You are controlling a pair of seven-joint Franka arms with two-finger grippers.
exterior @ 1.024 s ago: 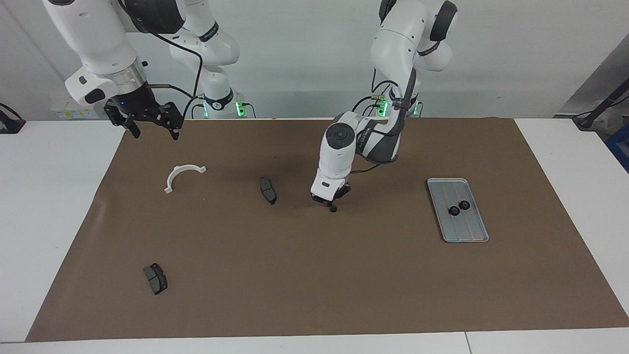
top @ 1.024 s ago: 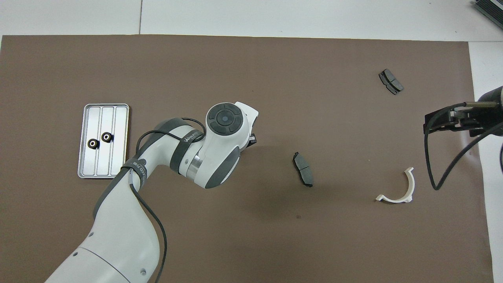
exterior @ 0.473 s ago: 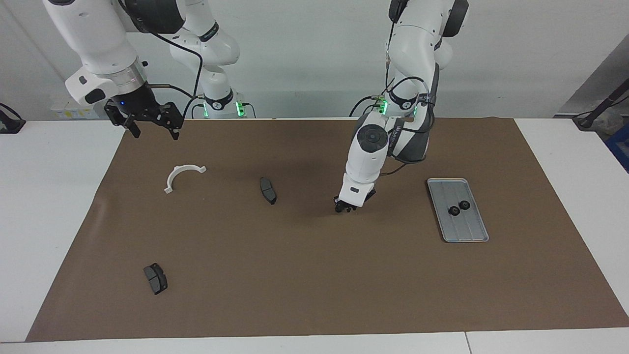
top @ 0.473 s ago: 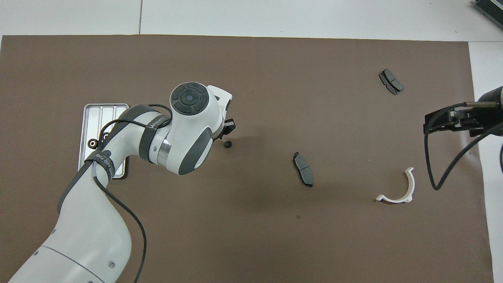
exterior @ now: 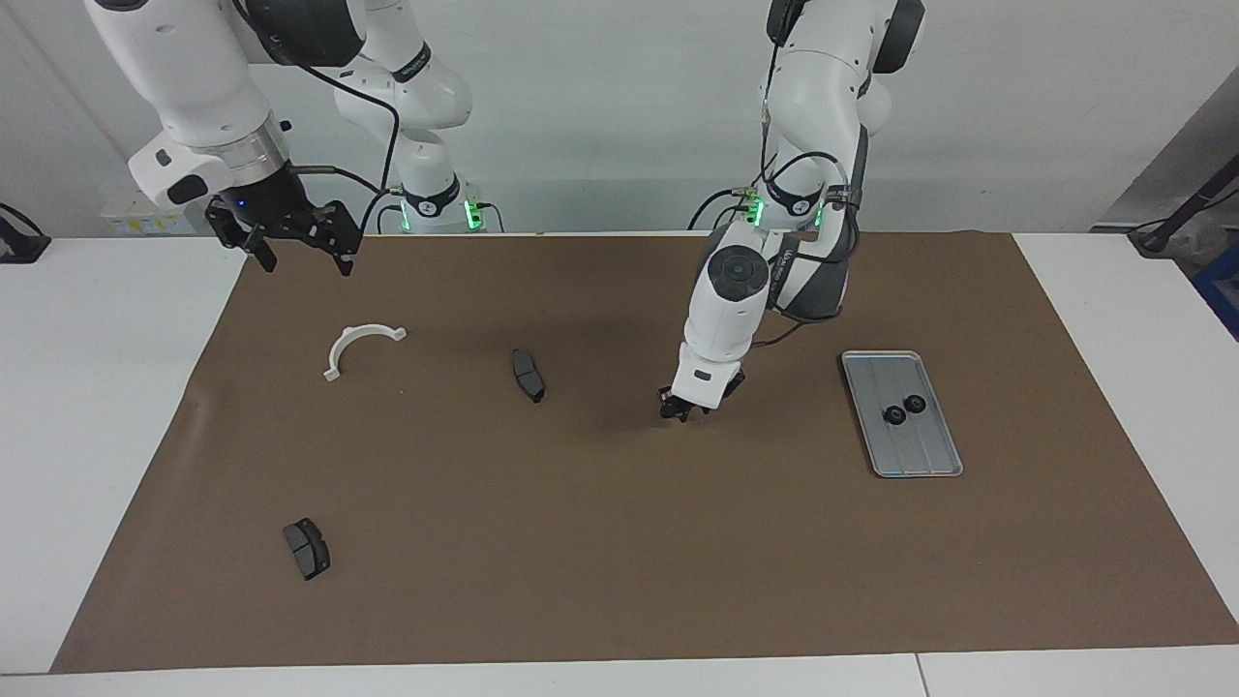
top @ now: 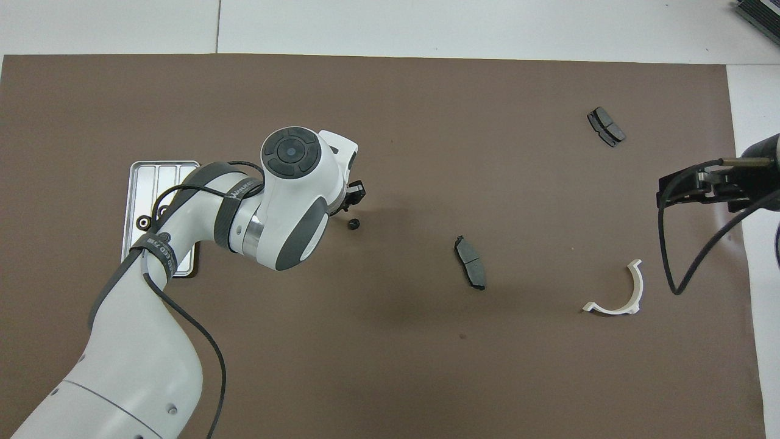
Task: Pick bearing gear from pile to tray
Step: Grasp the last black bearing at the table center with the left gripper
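- Since a second ago my left arm has swung toward the tray's end of the table, and the little black gear (top: 353, 224) that was hidden under my wrist now lies bare on the brown mat (exterior: 619, 542).
- Left gripper (exterior: 678, 413) hangs low over the mat just beside that gear; its fingers stand partly apart and hold nothing.
- From above, the gear sits clear of my fingertips, not touching them.
- Silver tray (exterior: 927, 463) lies toward my left arm's end, with two black gears (exterior: 904, 409) already in it.
- Right gripper (exterior: 290, 242) waits, spread wide and empty, over the mat's edge near the white bracket (exterior: 356, 347).
- Two dark pads (exterior: 528, 375) lie apart on the mat.
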